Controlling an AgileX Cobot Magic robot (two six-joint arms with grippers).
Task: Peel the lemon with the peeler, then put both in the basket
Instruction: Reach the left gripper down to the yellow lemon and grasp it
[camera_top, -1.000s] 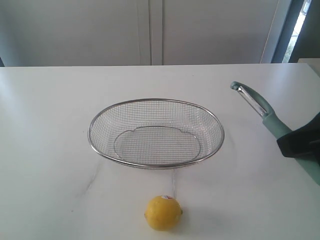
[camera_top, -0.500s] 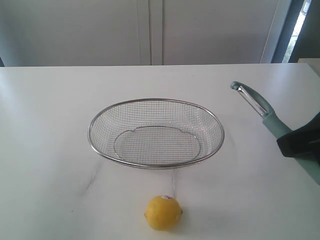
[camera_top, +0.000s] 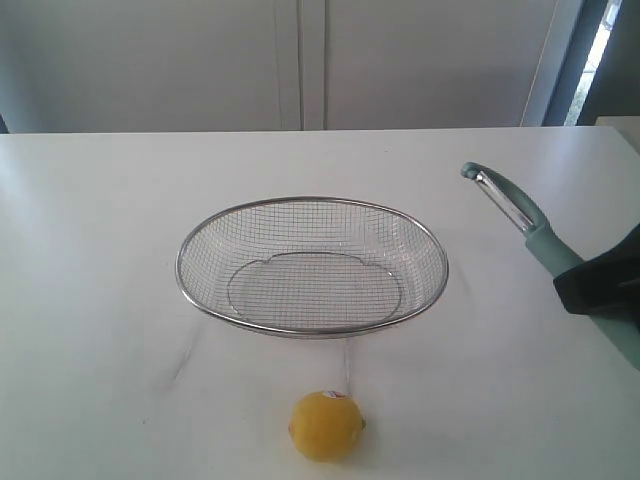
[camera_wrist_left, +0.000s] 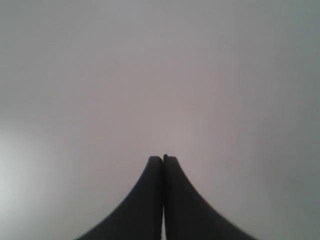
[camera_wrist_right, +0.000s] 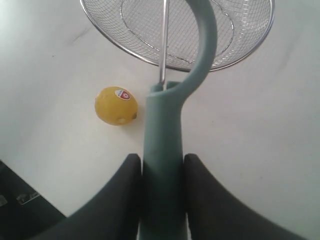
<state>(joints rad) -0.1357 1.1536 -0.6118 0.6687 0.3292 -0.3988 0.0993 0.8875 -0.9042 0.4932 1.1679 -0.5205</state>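
The lemon (camera_top: 326, 425) lies on the white table near the front edge, sticker up, in front of the basket (camera_top: 312, 266); it also shows in the right wrist view as the lemon (camera_wrist_right: 116, 105). My right gripper (camera_wrist_right: 161, 162) is shut on the peeler (camera_wrist_right: 164, 150), its teal handle squeezed between both fingers, blade head to the right of the basket. In the exterior view the peeler (camera_top: 512, 214) is held in the air at the right, blade end pointing up-left, with my right gripper (camera_top: 600, 288) at the frame edge. My left gripper (camera_wrist_left: 163, 159) is shut on nothing over bare table.
The white table (camera_top: 100, 250) spreads wide to the left of the basket. A pale wall with panel seams stands behind the table's far edge. A dark floor shows past the table edge (camera_wrist_right: 20, 210) in the right wrist view.
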